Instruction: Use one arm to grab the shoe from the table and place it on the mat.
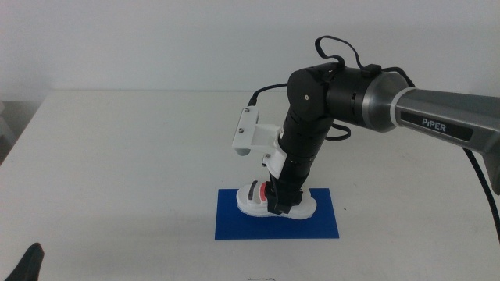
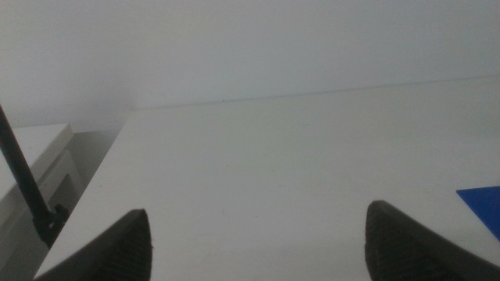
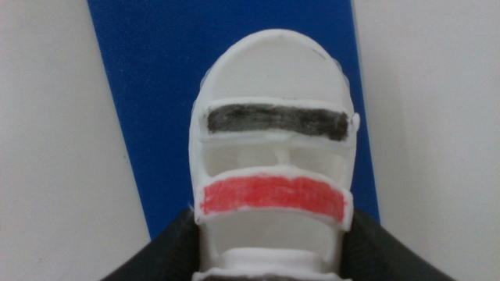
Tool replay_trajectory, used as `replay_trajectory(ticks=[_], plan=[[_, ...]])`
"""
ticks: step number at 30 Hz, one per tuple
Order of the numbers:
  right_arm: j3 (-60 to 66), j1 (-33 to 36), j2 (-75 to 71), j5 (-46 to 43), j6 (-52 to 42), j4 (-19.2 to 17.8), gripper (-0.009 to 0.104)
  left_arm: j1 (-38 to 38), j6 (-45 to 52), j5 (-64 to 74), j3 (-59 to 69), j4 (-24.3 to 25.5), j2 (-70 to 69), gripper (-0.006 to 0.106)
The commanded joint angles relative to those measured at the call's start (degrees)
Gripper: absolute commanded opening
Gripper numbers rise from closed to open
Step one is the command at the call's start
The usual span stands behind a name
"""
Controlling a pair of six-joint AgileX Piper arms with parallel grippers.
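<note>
Blue is the colour that settles the middle view: the flat, thin, deep-blue rectangular mat [image 1: 278,213] lies on the large plain white tabletop [image 1: 117,156], and the small white chunky-soled shoe [image 1: 277,201] with dark straps and one red strap sits within its outline, sole down as far as can be told. The large black and grey jointed arm [image 1: 344,97] marked "PIPER" comes in from the right and bends steeply down, so that the right gripper [image 1: 280,204] meets the shoe from above; that approach probably lets the shoe go down flat on the mat. At the bottom left corner only the dark tip of the left gripper [image 1: 30,264] shows, well apart from the mat, waiting.

From the left wrist, that gripper's [image 2: 258,242] two dark jaws stand wide apart with nothing between them, looking out over bare white table, with a sliver of the mat [image 2: 483,201] at the edge.

From the right wrist, the shoe [image 3: 269,156] fills the middle, a dark strap and the red strap across it, and blue mat [image 3: 156,94] shows on both sides and beyond the toe. The right gripper [image 3: 269,261] has its dark jaws pressed against the shoe's two sides around its middle, clamped on it. Judging by this, the shoe is over its goal and only release and withdrawal remain; opening gently should keep it from shifting.
</note>
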Motion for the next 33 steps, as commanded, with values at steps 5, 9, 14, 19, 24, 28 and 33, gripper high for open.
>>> replay_trajectory(ticks=[5, 9, 14, 19, 24, 28, 33], plan=[[-1.2, -0.3, -3.5, -0.5, -0.6, -0.9, 0.003, -0.2, -0.8, -4.7, -0.2, -0.5, -1.1, 0.094], [-1.2, -0.3, -3.5, 0.4, -0.6, -0.3, 0.036, -0.2, -0.8, -4.7, -0.2, -0.5, -1.1, 0.094], [-1.2, -0.3, -3.5, 1.1, -0.6, -0.3, 0.045, -0.2, -0.8, -4.7, -0.2, -0.5, -1.1, 0.094], [-1.6, -0.3, -4.2, 1.1, 4.3, -0.9, 0.063, -0.2, -0.8, -4.7, -0.2, -0.5, -1.1, 0.094], [-3.7, -0.3, -8.0, 3.5, 16.2, -6.3, 0.081, -0.2, -0.8, -4.7, -0.2, -0.5, -1.1, 0.094], [-6.1, -0.3, -14.1, 5.9, 24.7, -11.8, 0.085, -0.2, -0.8, -4.7, -0.2, -0.5, -1.1, 0.094], [-6.2, -0.3, -23.2, 7.5, 32.9, -17.6, 0.085, -0.2, -0.8, -4.7, -0.2, -0.5, -1.1, 0.094]])
